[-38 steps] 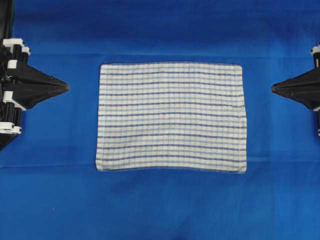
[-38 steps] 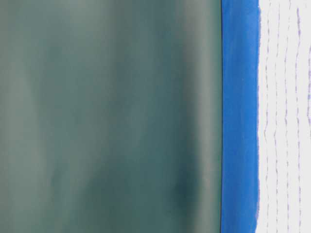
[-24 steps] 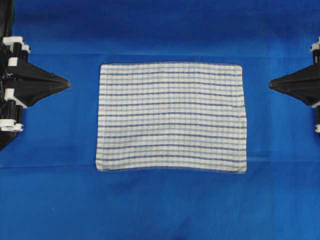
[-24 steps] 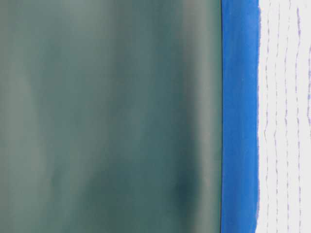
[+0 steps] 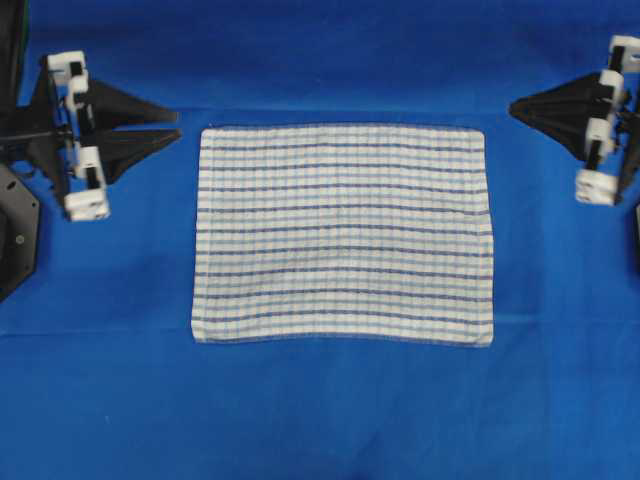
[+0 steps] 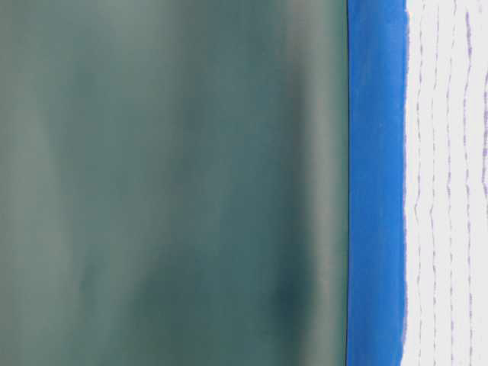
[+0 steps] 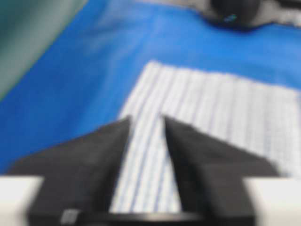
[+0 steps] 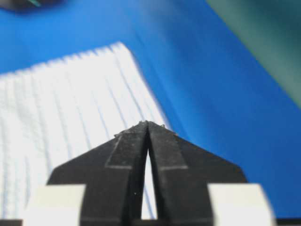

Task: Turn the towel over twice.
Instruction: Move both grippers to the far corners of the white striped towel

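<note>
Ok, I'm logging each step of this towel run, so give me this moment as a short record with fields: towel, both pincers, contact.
towel: towel lies flat and spread out on the blue table cover
left pincer: left pincer open, by the towel's far left corner
right pincer: right pincer shut, empty, by the far right corner
contact: neither pincer touches the towel
flips done: cannot tell

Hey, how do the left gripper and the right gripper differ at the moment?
The left gripper has its jaws parted, with a clear gap between the tips; the right gripper has its tips together. The left gripper sits off the towel's left edge, the right gripper off its right edge. Both point at the towel's far corners and hold nothing.
</note>
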Controlling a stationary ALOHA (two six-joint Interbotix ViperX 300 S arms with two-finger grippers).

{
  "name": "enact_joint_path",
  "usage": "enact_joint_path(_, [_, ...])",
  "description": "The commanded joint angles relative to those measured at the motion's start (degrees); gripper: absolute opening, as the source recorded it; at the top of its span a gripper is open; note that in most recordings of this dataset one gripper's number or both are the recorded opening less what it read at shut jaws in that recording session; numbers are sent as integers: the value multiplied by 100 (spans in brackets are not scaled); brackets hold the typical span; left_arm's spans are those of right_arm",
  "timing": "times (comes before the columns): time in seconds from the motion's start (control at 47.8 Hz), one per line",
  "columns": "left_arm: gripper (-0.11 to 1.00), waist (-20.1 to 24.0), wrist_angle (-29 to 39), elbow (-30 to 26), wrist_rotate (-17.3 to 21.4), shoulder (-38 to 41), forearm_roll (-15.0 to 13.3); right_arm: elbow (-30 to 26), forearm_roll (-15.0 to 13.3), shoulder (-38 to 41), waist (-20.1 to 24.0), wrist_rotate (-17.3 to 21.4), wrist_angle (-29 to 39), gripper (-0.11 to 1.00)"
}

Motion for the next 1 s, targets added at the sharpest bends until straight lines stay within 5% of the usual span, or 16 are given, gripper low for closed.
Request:
enact_joint_path(0.0, [42, 255, -281, 18, -9, 343, -9, -79, 18, 334, -237, 9, 26, 25])
enact_joint_path(0.125, [78, 510, -642, 105, -79, 993, -9, -88, 18, 949, -554, 9, 9, 60])
enact_joint_path(0.188, [90, 606, -791, 105, -79, 1310, -9, -97, 9, 1239, -642, 9, 9, 64])
enact_joint_path(0.544, [86, 1266, -1591, 18, -88, 3164, -9, -290, -9, 2707, -853, 0, -229, 60])
enact_joint_path(0.983, [86, 1318, -2048, -211, -88, 4430, -9, -325, -18, 3674, -1046, 0, -712, 60])
